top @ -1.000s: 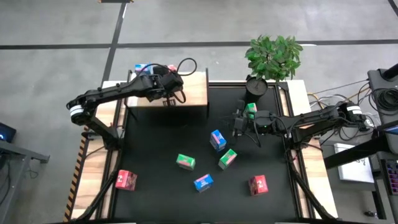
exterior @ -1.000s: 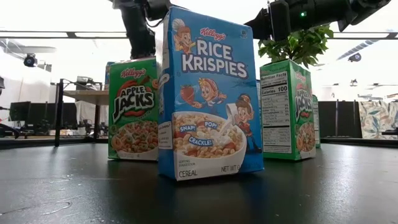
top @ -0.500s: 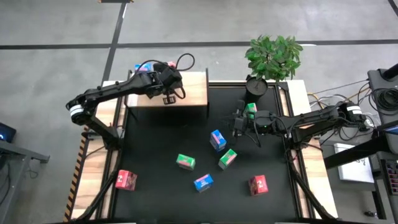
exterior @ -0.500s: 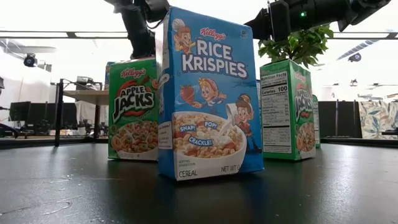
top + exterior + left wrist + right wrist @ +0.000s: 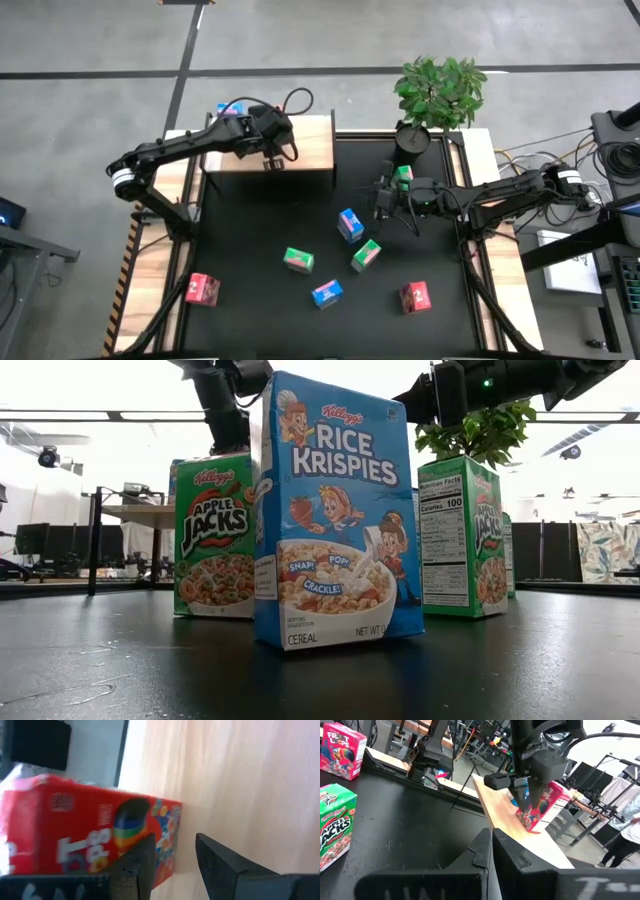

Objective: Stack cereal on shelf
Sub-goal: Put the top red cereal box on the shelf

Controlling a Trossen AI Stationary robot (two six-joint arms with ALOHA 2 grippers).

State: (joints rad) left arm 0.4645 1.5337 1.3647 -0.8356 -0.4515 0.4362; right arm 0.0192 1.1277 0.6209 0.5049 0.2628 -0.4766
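A tall blue cardboard cereal box [image 5: 335, 510] standing on the black tabletop [image 5: 500, 670] reads "Kellogg's RICE KRISPIES", with "SNAP! CRACKLE! POP!" by its bowl and "CEREAL" and "NET WT" along the bottom. Behind it, a green cardboard box [image 5: 213, 536] carries "Kellogg's APPLE JACKS", while another green box [image 5: 462, 535] turns a side panel showing "Nutrition Facts" and "Calories 100". From the right wrist, a red cardboard box [image 5: 342, 751] reads "FROOT LOOPS" and a green box standing near it [image 5: 336, 826] "APPLE JACKS".

Red cereal box [image 5: 90, 837] on pale shelf [image 5: 240, 785]
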